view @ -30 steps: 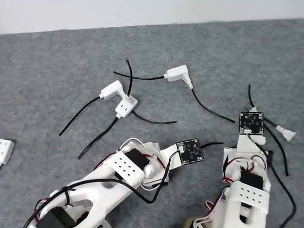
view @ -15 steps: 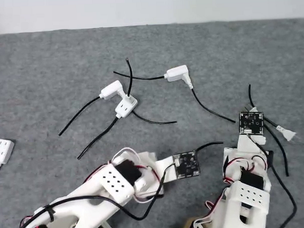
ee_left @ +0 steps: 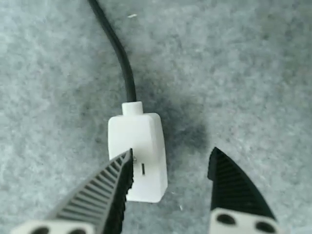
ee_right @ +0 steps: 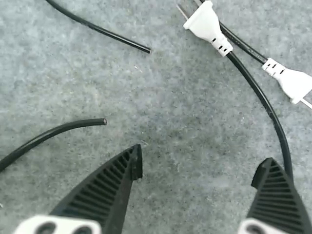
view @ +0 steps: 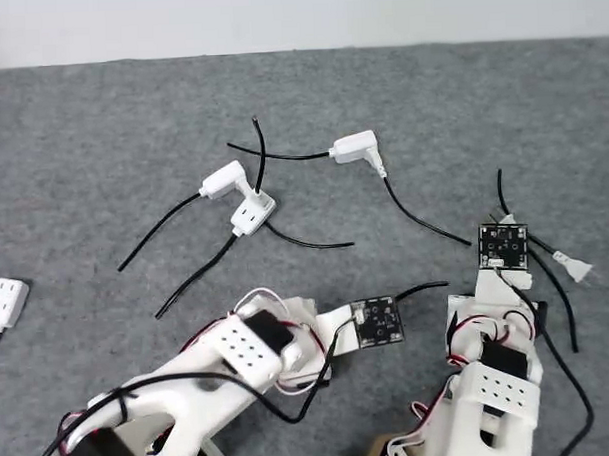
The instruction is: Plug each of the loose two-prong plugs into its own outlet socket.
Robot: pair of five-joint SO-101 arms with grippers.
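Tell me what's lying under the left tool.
A white outlet socket with a black cord lies on grey carpet beneath the open left tool; one finger hides its corner.

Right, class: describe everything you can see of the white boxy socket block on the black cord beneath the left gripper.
The white boxy plastic socket block lies flat on the grey carpet. It looks smooth, with rounded edges and a small dark slot on its upper face. A short collar at one end takes a round black cord, which runs away across the carpet. The open left gripper hangs above it. One black ribbed finger overlaps its corner, though contact cannot be judged.
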